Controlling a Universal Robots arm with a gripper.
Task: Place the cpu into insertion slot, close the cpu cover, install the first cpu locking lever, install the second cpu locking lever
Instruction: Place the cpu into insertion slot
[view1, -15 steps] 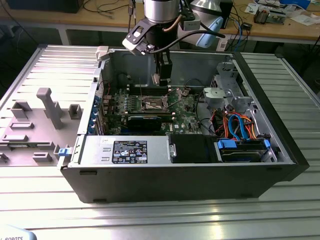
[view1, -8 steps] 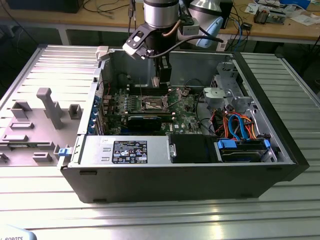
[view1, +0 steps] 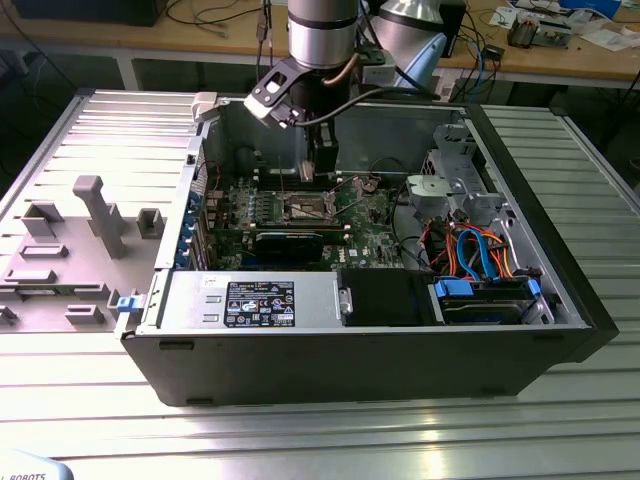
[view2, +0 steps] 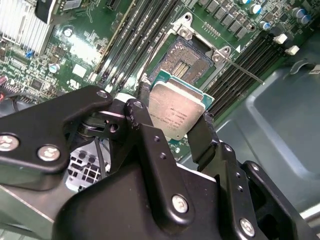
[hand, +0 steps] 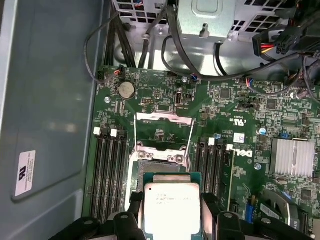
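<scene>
One end effector (view2: 175, 106) around one cpu (hand: 171, 210)

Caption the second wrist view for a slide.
Hand gripping the cpu by its edges, near the empty insertion slot on the green motherboard.

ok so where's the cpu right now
In both wrist views the cpu sits clamped in the pincer, close to the open insertion slot but not in it.
</scene>
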